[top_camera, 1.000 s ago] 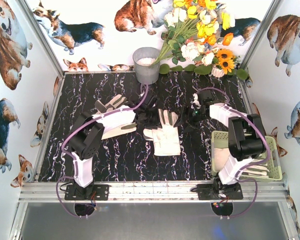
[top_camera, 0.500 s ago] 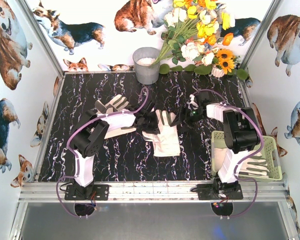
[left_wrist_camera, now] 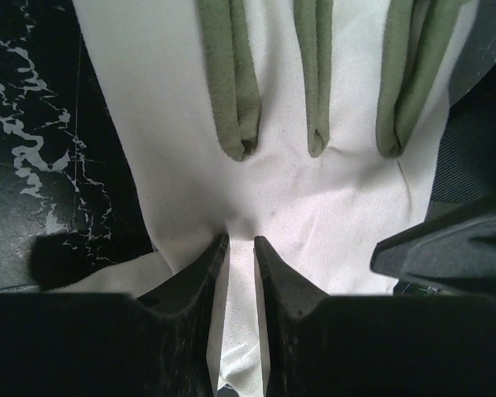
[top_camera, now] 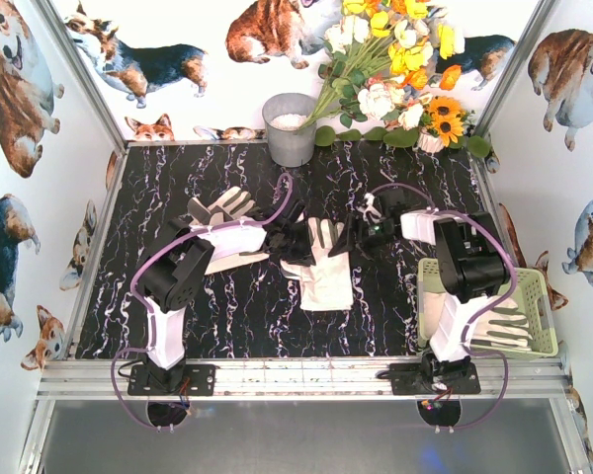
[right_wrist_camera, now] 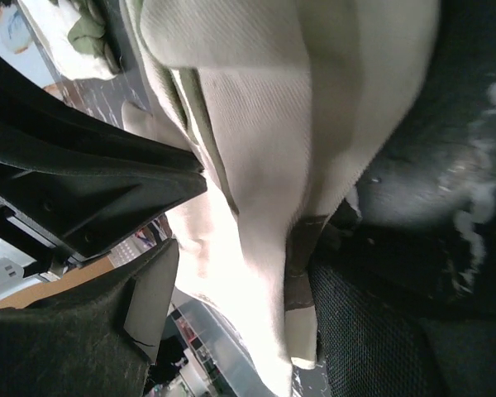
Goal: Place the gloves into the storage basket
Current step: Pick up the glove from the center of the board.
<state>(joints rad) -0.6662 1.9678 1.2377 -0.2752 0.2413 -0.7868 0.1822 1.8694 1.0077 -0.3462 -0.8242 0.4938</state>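
Left tool (left_wrist_camera: 240,241): closed on a pinched fold of the centre glove (top_camera: 326,278), which lies mid-surface (top_camera: 227,311) with its olive fingers pointing away from the arms. Right tool (top_camera: 362,235): jaws parted at that glove's finger end, cloth close against the tips. Second glove (top_camera: 220,208): on the surface beside the left arm. Basket (top_camera: 546,314): near right corner, with another glove (top_camera: 502,330) inside.

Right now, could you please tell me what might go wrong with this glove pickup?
The left gripper pinches only a thin fold of the centre glove, so the floppy fabric may slip free on lifting. The right gripper, jaws open, sits at the same glove's finger end; pulling from both ends could tug it loose.
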